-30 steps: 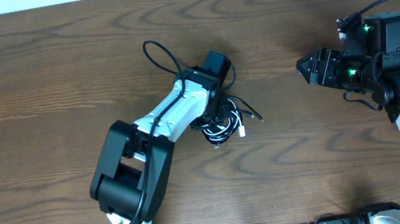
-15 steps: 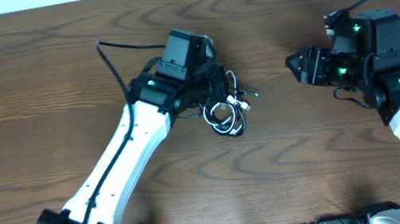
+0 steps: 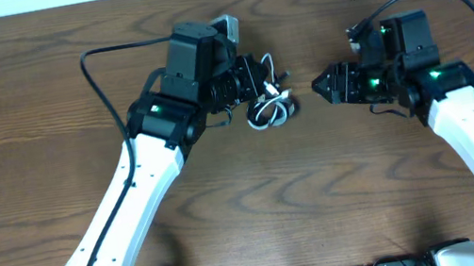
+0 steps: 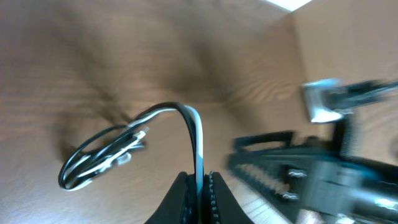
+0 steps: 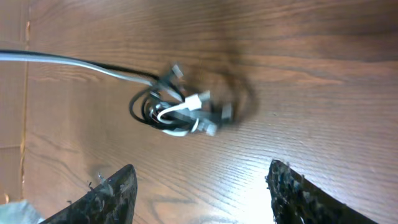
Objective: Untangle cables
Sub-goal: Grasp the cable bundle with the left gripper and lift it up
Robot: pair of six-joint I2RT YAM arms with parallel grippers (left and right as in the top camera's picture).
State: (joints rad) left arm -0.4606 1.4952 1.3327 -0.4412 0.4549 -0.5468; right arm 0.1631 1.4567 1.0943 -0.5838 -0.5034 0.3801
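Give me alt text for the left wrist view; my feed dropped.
The left gripper is shut on black and white cables, which arch over into a looped bundle with the wooden table behind. The right arm sits blurred at the right edge.

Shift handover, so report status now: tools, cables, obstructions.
Left tool shut on the cables. Right tool open, short of them. Cables in one tangle. Nothing in between.

The cables (image 3: 269, 109) are found toward the worktop (image 3: 325, 205) back, between the hands: left hand (image 3: 256, 82) touching them, right hand (image 3: 320, 87) set apart.
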